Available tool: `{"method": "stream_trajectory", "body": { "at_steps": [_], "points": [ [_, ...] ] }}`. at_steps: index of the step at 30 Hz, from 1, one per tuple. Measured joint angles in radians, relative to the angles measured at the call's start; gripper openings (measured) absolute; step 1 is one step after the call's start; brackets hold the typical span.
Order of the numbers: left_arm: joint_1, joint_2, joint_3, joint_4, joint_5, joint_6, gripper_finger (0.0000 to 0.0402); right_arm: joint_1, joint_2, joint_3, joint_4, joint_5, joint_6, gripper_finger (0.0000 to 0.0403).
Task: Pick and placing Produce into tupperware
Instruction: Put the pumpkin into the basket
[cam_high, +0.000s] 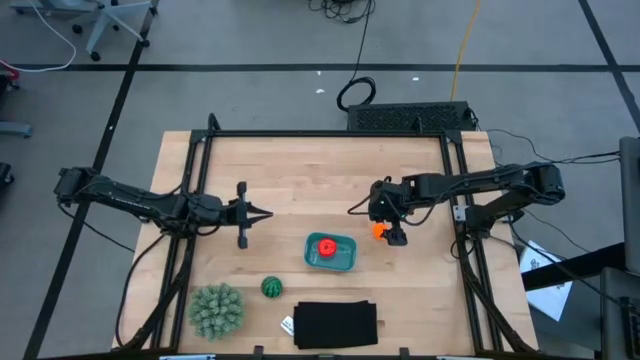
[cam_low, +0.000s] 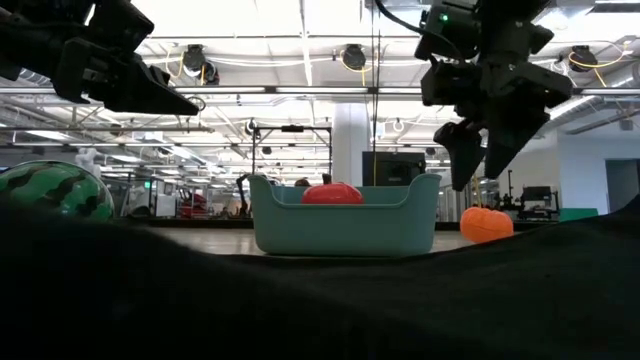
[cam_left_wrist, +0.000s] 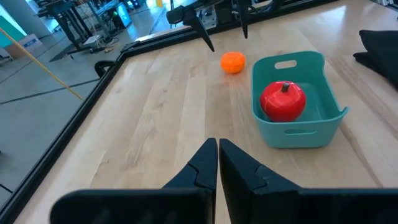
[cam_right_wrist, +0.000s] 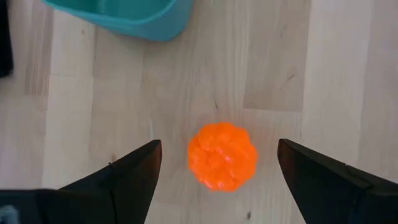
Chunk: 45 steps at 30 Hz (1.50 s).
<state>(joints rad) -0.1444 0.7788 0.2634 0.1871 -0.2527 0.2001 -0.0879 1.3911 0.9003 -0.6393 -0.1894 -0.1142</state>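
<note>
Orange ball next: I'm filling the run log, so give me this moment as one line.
right gripper: open, above orange ball | left gripper: shut, waiting | teal container: holds red fruit | green striped ball: on table

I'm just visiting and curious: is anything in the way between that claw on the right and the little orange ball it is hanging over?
Nothing visible. The right gripper hangs open directly above the orange ball, one finger on each side, with only bare table around it. The teal tupperware sits apart beside the ball, holding the red fruit.
</note>
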Motion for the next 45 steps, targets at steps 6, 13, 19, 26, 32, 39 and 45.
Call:
{"method": "stream_trajectory", "body": {
  "at_steps": [6, 13, 19, 26, 32, 39, 45],
  "points": [
    [0.0, 0.0, 0.0, -0.006, 0.0, -0.003, 0.0021, 0.0, 0.0, -0.034, 0.05, 0.0, 0.037, 0.0314],
    [0.0, 0.0, 0.0, -0.006, 0.0, -0.004, 0.0021, 0.0, 0.0, -0.079, 0.087, 0.0, 0.076, 0.0324],
    [0.0, 0.0, 0.0, -0.006, 0.0, -0.008, 0.0021, 0.005, 0.0, -0.103, 0.097, 0.0, 0.102, 0.0351],
    [0.0, 0.0, 0.0, -0.005, 0.0, -0.011, 0.0021, 0.012, 0.0, -0.103, 0.133, 0.002, 0.109, 0.0357],
    [0.0, 0.0, 0.0, -0.02, 0.0, -0.021, 0.0021, 0.012, 0.004, -0.103, 0.146, 0.003, 0.114, 0.0357],
    [0.0, 0.0, 0.0, -0.027, 0.0, -0.022, 0.0021, 0.018, 0.081, -0.103, 0.15, 0.004, 0.065, 0.0357],
    [0.0, 0.0, 0.0, -0.027, 0.0, -0.023, 0.0021, 0.024, 0.139, -0.103, 0.177, 0.004, 0.051, 0.0357]
  ]
}}
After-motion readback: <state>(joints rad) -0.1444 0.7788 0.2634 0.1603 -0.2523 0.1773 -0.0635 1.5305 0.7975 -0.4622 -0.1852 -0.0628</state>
